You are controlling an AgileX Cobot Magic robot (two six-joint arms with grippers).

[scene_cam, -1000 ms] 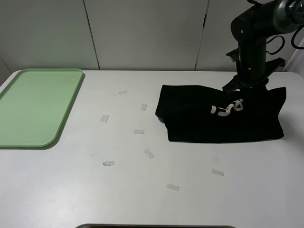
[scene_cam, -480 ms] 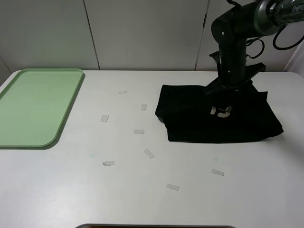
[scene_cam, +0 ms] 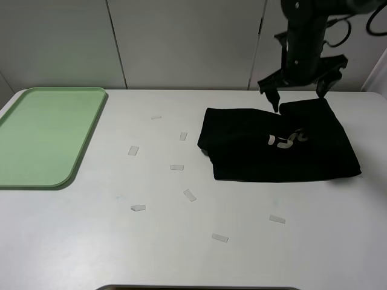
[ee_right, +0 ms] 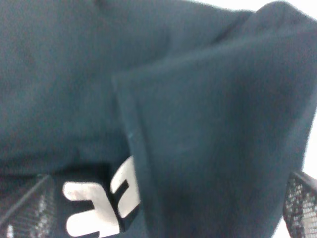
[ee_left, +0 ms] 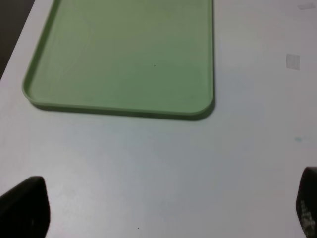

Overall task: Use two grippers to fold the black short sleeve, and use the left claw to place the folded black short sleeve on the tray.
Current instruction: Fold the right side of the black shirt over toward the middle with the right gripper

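The black short sleeve (scene_cam: pixel 278 148) lies folded on the white table at the right, with part of its pale lettering (scene_cam: pixel 284 140) showing under a folded-over flap. My right gripper (scene_cam: pixel 297 96) hangs open just above the shirt's far edge, holding nothing. In the right wrist view the cloth (ee_right: pixel 198 124) fills the frame between the spread fingers of the right gripper (ee_right: pixel 163 213). The pale-green tray (scene_cam: pixel 48 136) sits at the far left. My left gripper (ee_left: pixel 166 208) stands open above bare table near the tray (ee_left: pixel 124 49); the high view does not show it.
Several small pale tape pieces (scene_cam: pixel 176 167) are scattered over the middle of the table (scene_cam: pixel 121 241). A panelled wall stands right behind the table's far edge. The right arm's column (scene_cam: pixel 305 36) rises over the back right corner.
The right gripper carried the shirt's right side leftward over the lettering, then opened, let the cloth go and rose above the far edge. The left gripper stayed open.
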